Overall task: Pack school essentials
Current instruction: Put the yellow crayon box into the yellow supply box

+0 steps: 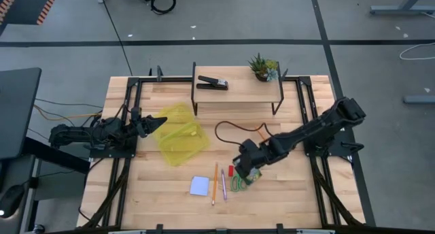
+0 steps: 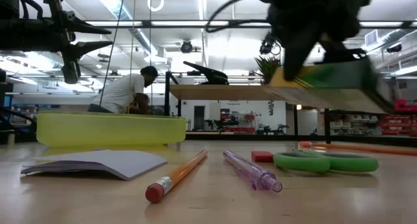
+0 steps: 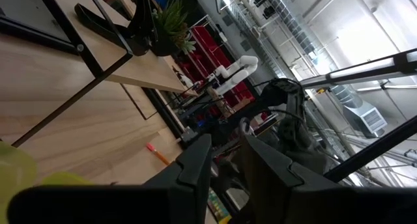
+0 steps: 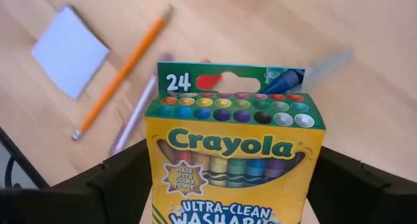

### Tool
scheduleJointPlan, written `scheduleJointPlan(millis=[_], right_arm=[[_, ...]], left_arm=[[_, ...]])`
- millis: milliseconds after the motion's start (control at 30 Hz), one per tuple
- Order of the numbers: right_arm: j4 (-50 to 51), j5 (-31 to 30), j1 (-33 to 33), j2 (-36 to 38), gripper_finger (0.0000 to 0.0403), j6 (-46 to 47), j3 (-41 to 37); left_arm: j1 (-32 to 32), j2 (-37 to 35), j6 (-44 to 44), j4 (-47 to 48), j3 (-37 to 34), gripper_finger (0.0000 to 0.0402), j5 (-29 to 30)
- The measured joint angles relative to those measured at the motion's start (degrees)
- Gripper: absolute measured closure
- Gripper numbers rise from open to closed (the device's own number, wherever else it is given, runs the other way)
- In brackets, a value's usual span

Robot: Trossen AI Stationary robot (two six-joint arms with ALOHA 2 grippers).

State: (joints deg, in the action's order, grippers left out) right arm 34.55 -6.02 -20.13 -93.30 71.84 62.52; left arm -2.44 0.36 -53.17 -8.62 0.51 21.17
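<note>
Still, the risk sits nearest: the right gripper (image 4: 228,185) clamps the crayon box (image 4: 234,152) low on its sides, lifted clear of the table (image 1: 285,193) above the scissors (image 1: 238,184) and eraser (image 1: 231,171); the box looks tilted in the low view, so a swing could let it pivot or slip onto them. Near it lie the pen (image 1: 223,184), pencil (image 1: 214,183) and notepad (image 1: 199,186), all unpacked. Farther across, the yellow case (image 1: 180,133) lies open, apparently with one small yellow item inside. The left gripper (image 1: 155,123), jaws narrowly apart and empty, hovers at its edge and could block the drop-in. On the shelf (image 1: 238,91) behind stand the stapler (image 1: 212,83) and plant (image 1: 263,67).
</note>
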Motion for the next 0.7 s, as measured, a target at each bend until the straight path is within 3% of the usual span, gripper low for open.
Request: scheduleJointPlan(millis=[267,700], right_arm=[[-2.3,0.0,5.4,0.0,0.0054,-10.0,2.9],[-11.9,2.4,11.2,-0.5,0.0054,-17.3,3.0]], left_arm=[[0.0,0.0,-0.2,0.0,0.0,0.0303,0.0],[0.0,0.0,-1.7,-1.4,0.0,0.0304,0.0]])
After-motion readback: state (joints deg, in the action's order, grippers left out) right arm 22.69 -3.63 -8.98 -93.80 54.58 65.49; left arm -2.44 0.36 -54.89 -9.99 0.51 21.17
